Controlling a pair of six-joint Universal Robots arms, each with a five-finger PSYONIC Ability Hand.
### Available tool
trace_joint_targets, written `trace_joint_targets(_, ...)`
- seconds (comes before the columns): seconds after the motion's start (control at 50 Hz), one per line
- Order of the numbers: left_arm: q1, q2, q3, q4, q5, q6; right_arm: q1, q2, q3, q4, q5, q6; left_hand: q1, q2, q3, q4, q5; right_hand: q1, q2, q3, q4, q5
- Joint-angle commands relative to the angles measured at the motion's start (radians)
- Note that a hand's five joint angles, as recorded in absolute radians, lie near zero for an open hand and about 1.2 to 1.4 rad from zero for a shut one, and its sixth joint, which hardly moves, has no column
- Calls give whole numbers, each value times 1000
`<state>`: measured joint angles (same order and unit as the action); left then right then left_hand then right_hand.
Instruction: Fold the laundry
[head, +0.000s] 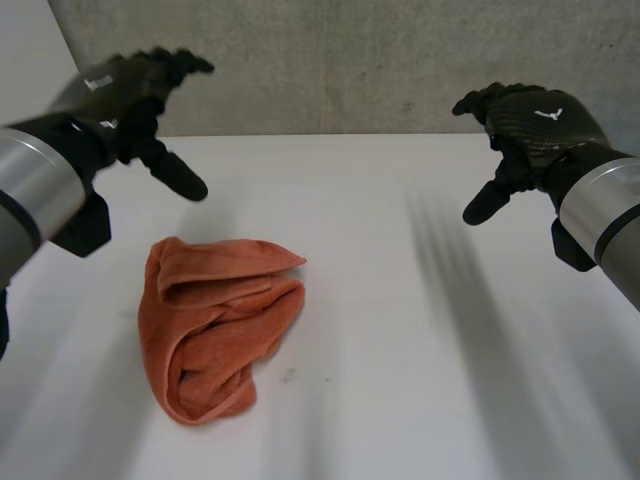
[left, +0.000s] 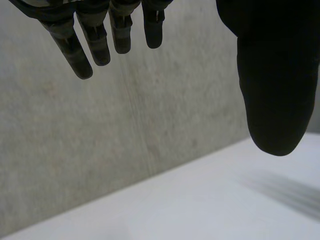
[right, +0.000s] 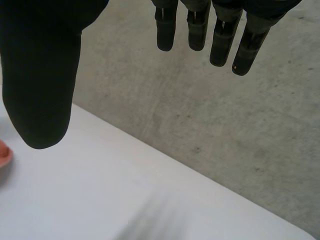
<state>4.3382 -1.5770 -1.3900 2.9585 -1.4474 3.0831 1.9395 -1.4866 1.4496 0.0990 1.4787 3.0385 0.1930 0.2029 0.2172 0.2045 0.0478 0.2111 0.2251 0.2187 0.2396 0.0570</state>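
An orange cloth (head: 218, 325) lies crumpled in a loose heap on the left half of the white table (head: 420, 330). My left hand (head: 135, 85) hovers above and behind the cloth, fingers spread and relaxed, holding nothing. My right hand (head: 530, 125) hangs over the table's far right, well away from the cloth, also open and empty. In the left wrist view the fingers (left: 100, 42) and thumb (left: 275, 85) stand wide apart above the table's far edge. The right wrist view has the thumb (right: 42, 80) and fingers (right: 220, 37) spread, with a sliver of the orange cloth (right: 4, 155) beside the thumb.
A grey concrete wall (head: 380, 60) rises right behind the table's far edge. The white tabletop (right: 100, 200) stretches bare to the right of the cloth.
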Motion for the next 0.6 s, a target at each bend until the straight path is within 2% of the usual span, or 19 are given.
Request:
trace_joint_targets(0.02, -11, -155, -4, -1, -11, 131, 12, 38, 3, 8, -40, -38, 100, 90, 76, 88, 70, -37, -51, -44, -65, -57)
trace_joint_targets(0.06, -31, -249, 2, 1, -21, 237, 25, 42, 3, 7, -40, -55, 114, 105, 90, 103, 85, -37, -51, -44, -65, -57)
trace_joint_targets(0.18, -34, -388, 15, 11, -68, 339, 35, 51, 6, 5, -40, -79, 114, 105, 90, 103, 85, -37, -51, -44, -65, -57)
trace_joint_targets(0.28, -34, -481, 32, 71, -129, 373, 38, 72, 9, 4, -41, -86, 149, 140, 125, 138, 120, -37, -51, -44, -65, -57)
trace_joint_targets(0.36, -31, -531, 34, 154, -171, 390, 39, 104, 11, 4, -41, -86, 516, 506, 491, 504, 486, -37, -51, -44, -65, -57)
trace_joint_targets(0.38, -29, -541, 31, 192, -182, 397, 39, 114, 11, 4, -40, -86, 767, 757, 742, 755, 737, -37, -51, -44, -65, -57)
trace_joint_targets(0.46, -20, -545, 20, 267, -194, 414, 39, 166, 6, 5, -37, -86, 1202, 1193, 1178, 1191, 1173, -37, -51, -44, -65, -57)
trace_joint_targets(0.6, -14, -442, 22, 275, -194, 411, 32, 267, -35, 7, -20, -69, 1203, 1193, 1179, 1192, 1174, -37, -51, -44, -65, -57)
